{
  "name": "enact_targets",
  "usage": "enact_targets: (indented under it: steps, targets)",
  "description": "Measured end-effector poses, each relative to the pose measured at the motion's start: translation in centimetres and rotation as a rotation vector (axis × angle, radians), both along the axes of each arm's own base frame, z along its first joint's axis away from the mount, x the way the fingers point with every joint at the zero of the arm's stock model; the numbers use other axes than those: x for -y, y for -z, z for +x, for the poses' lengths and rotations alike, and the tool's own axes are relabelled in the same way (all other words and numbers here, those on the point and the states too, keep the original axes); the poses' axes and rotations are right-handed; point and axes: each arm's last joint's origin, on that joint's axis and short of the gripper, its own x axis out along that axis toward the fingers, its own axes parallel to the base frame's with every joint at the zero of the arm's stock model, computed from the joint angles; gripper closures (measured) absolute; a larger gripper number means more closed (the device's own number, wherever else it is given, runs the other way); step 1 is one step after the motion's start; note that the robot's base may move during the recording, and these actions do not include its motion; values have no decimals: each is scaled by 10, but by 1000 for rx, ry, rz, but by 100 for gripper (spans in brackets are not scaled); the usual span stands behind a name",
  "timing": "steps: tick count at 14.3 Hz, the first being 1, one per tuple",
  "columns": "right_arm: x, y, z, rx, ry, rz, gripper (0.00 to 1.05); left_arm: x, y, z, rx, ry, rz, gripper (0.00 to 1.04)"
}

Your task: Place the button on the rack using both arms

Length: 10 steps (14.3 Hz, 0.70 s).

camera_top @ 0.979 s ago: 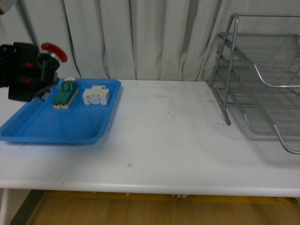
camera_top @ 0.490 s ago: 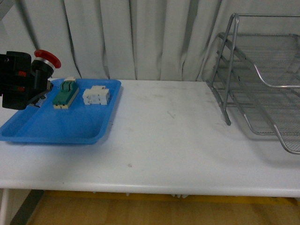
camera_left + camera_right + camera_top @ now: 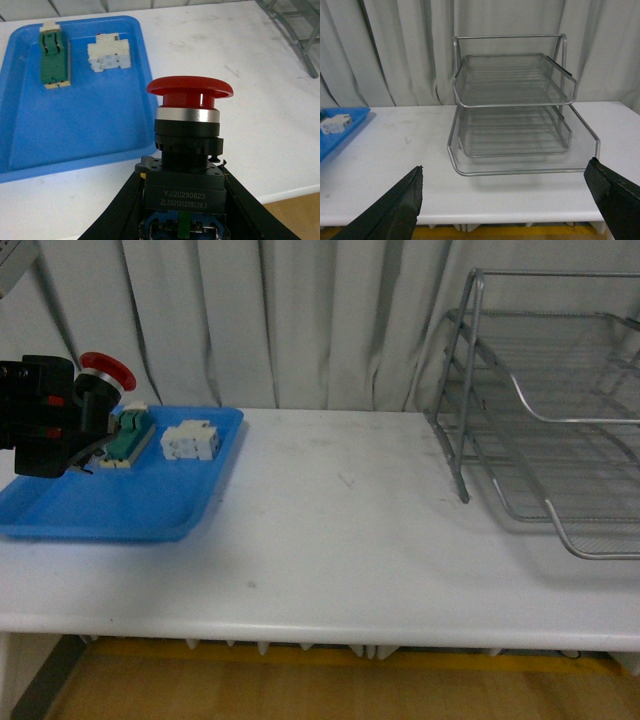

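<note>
The left gripper [image 3: 82, 412] is clamped on the blocky black body of a small push-button switch with a round red mushroom cap, the button [image 3: 100, 380], and holds it in the air above the near-left part of a flat blue plastic tray [image 3: 100, 510]. In the left wrist view the button [image 3: 190, 130] stands cap upward between the two black fingers [image 3: 122, 210], with a silver ring under the cap. White print on its body reads "YJ:20250623", and a smaller line below seems to read "ZL202120208038.3". On the tray [image 3: 75, 130] lie a green-topped beige block [image 3: 54, 60] and a white terminal block [image 3: 109, 52], side by side and apart. The tray rests at the left of the white table [image 3: 340, 540]. The silver wire-mesh two-tier rack [image 3: 540, 440] with a tubular frame stands at the table's far right, well apart from the button, and its trays hold nothing. The right gripper [image 3: 504, 167] is spread wide and holds nothing, its dark fingertips [image 3: 402, 205] framing the rack [image 3: 512, 110] in the right wrist view. A pale pleated curtain [image 3: 300, 320] hangs behind the table.
</note>
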Motion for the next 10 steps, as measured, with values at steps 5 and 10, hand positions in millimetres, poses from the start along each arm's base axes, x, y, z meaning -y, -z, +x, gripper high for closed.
enact_targets:
  steps: [5, 10]
  targets:
    - [0, 0, 0, -1, 0, 0, 6, 2, 1, -1, 0, 9, -2, 69]
    - [0, 0, 0, -2, 3, 0, 6, 14, 0, -2, 6, 53, -5, 69]
